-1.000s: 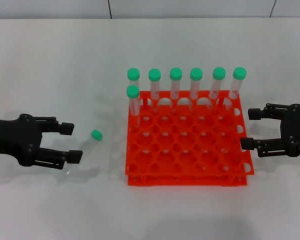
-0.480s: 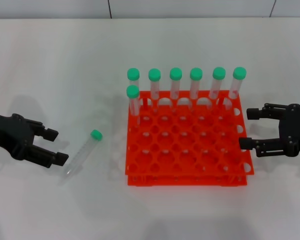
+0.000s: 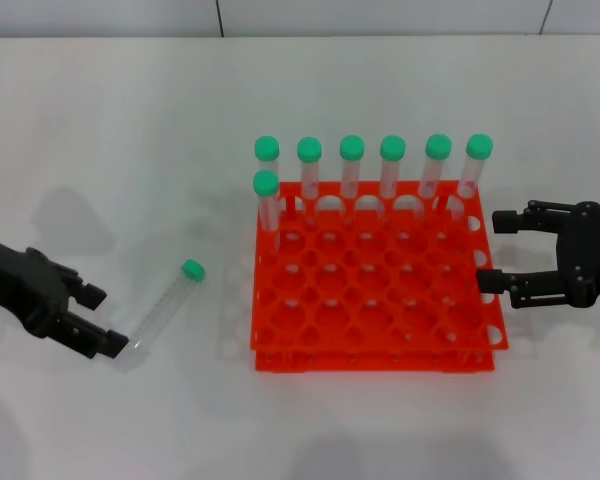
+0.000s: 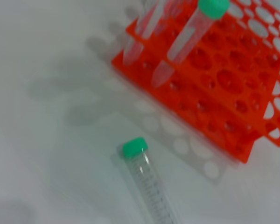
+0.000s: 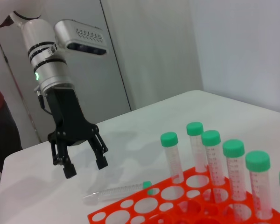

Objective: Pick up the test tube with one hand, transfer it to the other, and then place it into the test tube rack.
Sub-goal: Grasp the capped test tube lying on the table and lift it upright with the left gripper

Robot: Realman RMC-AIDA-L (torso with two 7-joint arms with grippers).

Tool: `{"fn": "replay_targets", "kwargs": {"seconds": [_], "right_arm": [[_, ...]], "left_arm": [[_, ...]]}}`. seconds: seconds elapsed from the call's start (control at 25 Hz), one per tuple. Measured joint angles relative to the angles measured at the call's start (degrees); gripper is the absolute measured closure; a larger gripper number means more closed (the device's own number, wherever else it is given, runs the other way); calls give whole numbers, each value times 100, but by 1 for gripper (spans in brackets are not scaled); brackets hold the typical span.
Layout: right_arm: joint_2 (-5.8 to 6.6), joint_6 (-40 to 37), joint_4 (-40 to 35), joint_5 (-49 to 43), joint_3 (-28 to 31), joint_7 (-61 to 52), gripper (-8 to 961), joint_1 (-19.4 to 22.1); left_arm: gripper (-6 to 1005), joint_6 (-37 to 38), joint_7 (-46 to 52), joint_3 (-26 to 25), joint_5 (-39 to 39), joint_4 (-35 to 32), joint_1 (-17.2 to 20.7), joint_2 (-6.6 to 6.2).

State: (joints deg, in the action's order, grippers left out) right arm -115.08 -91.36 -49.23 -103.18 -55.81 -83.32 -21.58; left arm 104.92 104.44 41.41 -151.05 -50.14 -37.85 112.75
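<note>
Just beside left hand [image 3: 97, 320], test tube [image 3: 163, 309] lies flat.

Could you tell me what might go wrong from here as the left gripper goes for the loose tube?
1. The tube lies flat on the smooth table, and the open left gripper sits near its tip rather than its middle; a grasp there could roll or push it away.
2. The rack already holds seven tubes along its far edge; a careless insertion could knock them.
3. The open right gripper waits close beside the rack and could bump it when moving.
</note>
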Motion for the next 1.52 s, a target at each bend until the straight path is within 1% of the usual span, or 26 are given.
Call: {"fn": "replay_targets", "kwargs": {"seconds": [0.24, 0.52, 0.92, 1.28, 1.52], "right_arm": [[-8, 4, 32, 1, 0, 0, 95, -78], [-14, 4, 40, 0, -8, 0, 95, -78], [-14, 4, 45, 0, -7, 0, 95, -74], [-14, 4, 45, 0, -1, 0, 95, -74], [-14, 4, 45, 0, 0, 0, 95, -74]], "left_arm": [[183, -39, 69, 16, -308, 4, -39, 70], [188, -191, 85, 86, -321, 13, -56, 103], [194, -462, 24, 193, -312, 75, -65, 228], [201, -506, 12, 294, -273, 75, -77, 297], [205, -516, 8, 296, -277, 114, -84, 305]]}}
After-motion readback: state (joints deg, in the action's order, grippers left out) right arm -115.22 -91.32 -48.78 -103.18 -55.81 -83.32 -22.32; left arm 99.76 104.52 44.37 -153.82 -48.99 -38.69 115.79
